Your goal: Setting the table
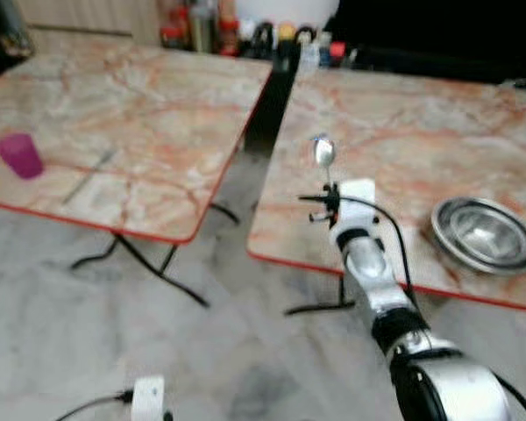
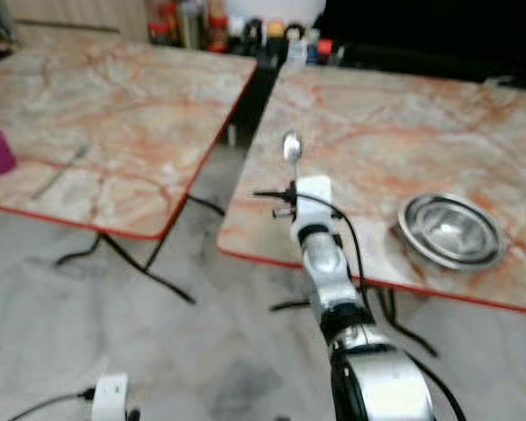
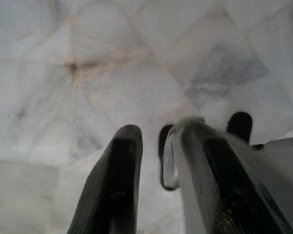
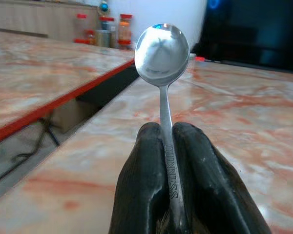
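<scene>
My right gripper [image 4: 168, 139] is shut on the handle of a silver spoon [image 4: 162, 48], whose bowl sticks up past the fingertips. The spoon [image 1: 323, 153] hangs over the near left part of the right marble table [image 1: 403, 123]. A steel bowl [image 1: 484, 234] rests on that table, to the right of my arm. On the left marble table [image 1: 149, 96] stand a purple cup [image 1: 18, 155] and a thin utensil [image 1: 88, 175]. My left gripper [image 3: 158, 131] hangs open over the floor, holding nothing.
Bottles and jars [image 1: 237, 35] line the back between the tables. A gap [image 1: 259, 123] separates the two tables, with black table legs [image 1: 140, 254] below. Grey marble floor [image 1: 158, 351] lies in front.
</scene>
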`<state>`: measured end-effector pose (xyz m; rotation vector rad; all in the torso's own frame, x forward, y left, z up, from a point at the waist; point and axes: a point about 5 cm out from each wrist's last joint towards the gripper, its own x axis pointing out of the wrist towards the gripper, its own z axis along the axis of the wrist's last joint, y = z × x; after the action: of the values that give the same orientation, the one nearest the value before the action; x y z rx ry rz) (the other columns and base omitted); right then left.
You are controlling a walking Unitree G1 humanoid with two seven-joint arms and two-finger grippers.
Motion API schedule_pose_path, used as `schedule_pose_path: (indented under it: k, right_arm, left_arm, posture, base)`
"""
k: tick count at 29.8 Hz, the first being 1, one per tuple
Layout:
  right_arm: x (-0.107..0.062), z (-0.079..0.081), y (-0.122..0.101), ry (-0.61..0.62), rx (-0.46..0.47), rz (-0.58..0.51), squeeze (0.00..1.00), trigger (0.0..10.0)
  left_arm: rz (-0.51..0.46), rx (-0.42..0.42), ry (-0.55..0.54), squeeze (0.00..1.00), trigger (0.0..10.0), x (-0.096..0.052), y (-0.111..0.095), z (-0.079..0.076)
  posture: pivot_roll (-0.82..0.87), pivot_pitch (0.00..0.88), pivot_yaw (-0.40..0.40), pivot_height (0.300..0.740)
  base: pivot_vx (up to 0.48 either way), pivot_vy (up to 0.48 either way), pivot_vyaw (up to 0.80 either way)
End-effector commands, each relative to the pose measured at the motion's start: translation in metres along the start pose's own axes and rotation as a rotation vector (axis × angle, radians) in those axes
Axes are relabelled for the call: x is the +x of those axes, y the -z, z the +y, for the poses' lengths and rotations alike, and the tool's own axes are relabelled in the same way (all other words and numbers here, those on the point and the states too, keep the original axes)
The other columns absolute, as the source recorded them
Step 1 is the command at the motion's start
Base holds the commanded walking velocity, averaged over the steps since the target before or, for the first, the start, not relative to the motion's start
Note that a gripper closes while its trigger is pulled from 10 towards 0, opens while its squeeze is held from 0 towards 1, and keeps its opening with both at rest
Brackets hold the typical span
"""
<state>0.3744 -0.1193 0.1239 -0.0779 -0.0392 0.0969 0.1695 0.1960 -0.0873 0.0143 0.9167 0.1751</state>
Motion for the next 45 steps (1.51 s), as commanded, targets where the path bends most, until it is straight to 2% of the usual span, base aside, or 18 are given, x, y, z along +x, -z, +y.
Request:
schedule_pose_path:
  k: [1, 15, 22, 26, 37, 39, 45]
  right_arm:
    - [0.002, 0.0022, -0.0042, -0.008, 0.001, -0.012, 0.0, 10.0]
    - [0.0019, 0.0023, -0.0045, -0.005, 0.009, -0.015, 0.0, 10.0]
    - [0.0015, 0.0025, -0.0033, -0.002, 0.019, -0.008, 0.0, 10.0]
    - [0.0014, 0.0025, -0.0031, -0.001, 0.022, -0.007, 0.0, 10.0]
    - [0.0005, 0.0056, -0.0017, -0.001, 0.034, -0.003, 0.0, 10.0]
    - [0.0005, 0.0057, -0.0017, -0.002, 0.037, -0.003, 0.0, 10.0]
    - [0.0007, 0.0057, -0.002, -0.004, 0.017, -0.005, 0.0, 10.0]
  left_arm:
    - [0.022, 0.009, -0.005, 0.0, 10.0, -0.0013, 0.0064, 0.0021]
    - [0.018, 0.008, -0.007, 0.0, 10.0, -0.0013, 0.0061, 0.002]
    - [0.017, 0.008, -0.007, 0.0, 10.0, -0.0013, 0.006, 0.0022]
    - [0.021, 0.008, -0.015, 0.0, 10.0, -0.0013, 0.0063, 0.0028]
    - [0.009, -0.019, -0.029, 0.0, 10.0, -0.0011, 0.0045, 0.0055]
    - [-0.002, 0.007, -0.028, 0.0, 10.0, -0.001, 0.0031, 0.0055]
    - [-0.004, 0.003, -0.027, 0.0, 10.0, -0.0007, 0.002, 0.0048]
  posture:
    - [0.09, 0.082, -0.022, 0.715]
    - [0.09, 0.083, -0.022, 0.715]
    - [0.09, 0.084, -0.022, 0.715]
    - [0.09, 0.085, -0.022, 0.715]
    - [0.09, 0.087, -0.024, 0.715]
    - [0.09, 0.086, -0.024, 0.715]
    - [0.09, 0.085, -0.024, 0.715]
  base:
    - [0.0, -0.48, 0.0]
    - [0.0, -0.48, 0.0]
    - [0.0, 0.0, 0.0]
    - [0.0, -0.442, 0.0]
    - [0.0, 0.0, 0.0]
    - [0.0, 0.0, 0.0]
    - [0.0, -0.234, 0.0]
